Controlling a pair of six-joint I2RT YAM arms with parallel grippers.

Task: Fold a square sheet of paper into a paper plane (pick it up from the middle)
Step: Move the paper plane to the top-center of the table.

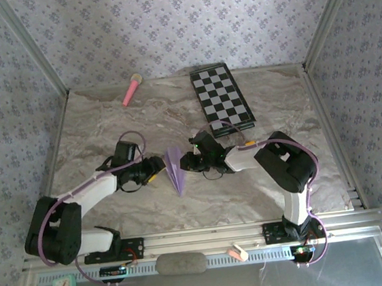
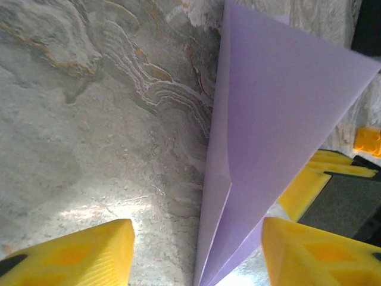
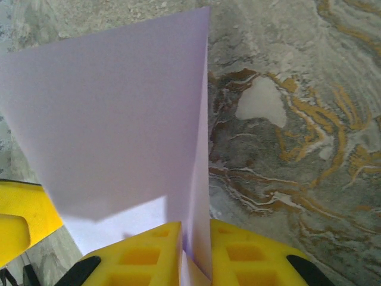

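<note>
The paper plane (image 1: 175, 170) stands on edge near the centre of the marbled table (image 1: 93, 126), with its point toward the arm bases. The right gripper (image 1: 191, 161) is closed on the plane's folded edge, with the paper pinched between its yellow fingers (image 3: 143, 253). The left gripper (image 1: 155, 167) is on the opposite side. Its jaws are apart, one on each side of the paper (image 2: 268, 119), and neither presses it.

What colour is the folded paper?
Pale lilac. The paper plane shows best in the right wrist view.
</note>
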